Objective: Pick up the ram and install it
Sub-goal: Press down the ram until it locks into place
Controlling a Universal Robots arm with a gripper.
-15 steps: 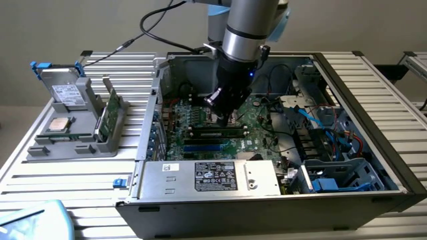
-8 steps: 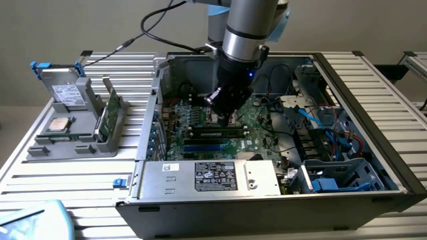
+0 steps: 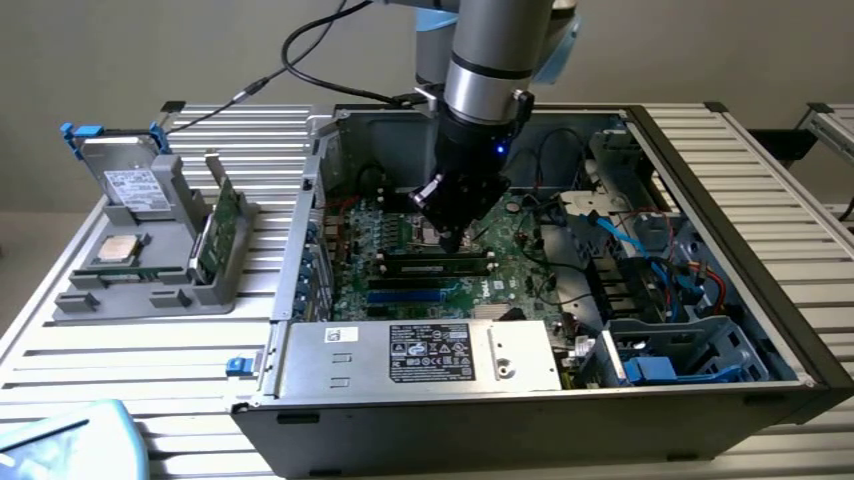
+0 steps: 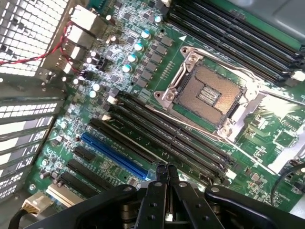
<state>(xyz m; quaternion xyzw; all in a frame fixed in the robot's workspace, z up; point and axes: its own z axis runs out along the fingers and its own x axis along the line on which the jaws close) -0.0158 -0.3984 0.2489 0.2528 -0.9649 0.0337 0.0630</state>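
The gripper (image 3: 454, 238) stood inside the open computer case (image 3: 747, 250), low over the motherboard (image 3: 514, 245), with its fingers pressed together and nothing between them. In the exterior view, a ram stick (image 3: 434, 267) lay seated in a slot just below the fingertips, on the side nearer the power supply (image 3: 420, 355). To the exterior view's left, a grey holder (image 3: 154, 270) outside the case carried a green board (image 3: 220, 235) standing on edge, a silver processor chip (image 3: 118, 247) and a drive (image 3: 127, 180). The wrist view added detail hidden from the other camera: the closed gripper (image 4: 167, 172) tips hung above the bank of black memory slots (image 4: 167, 138), beside a blue slot (image 4: 114, 156), and the processor socket (image 4: 207, 95) sat open and bare. Whether the tips touched the board could not be determined.
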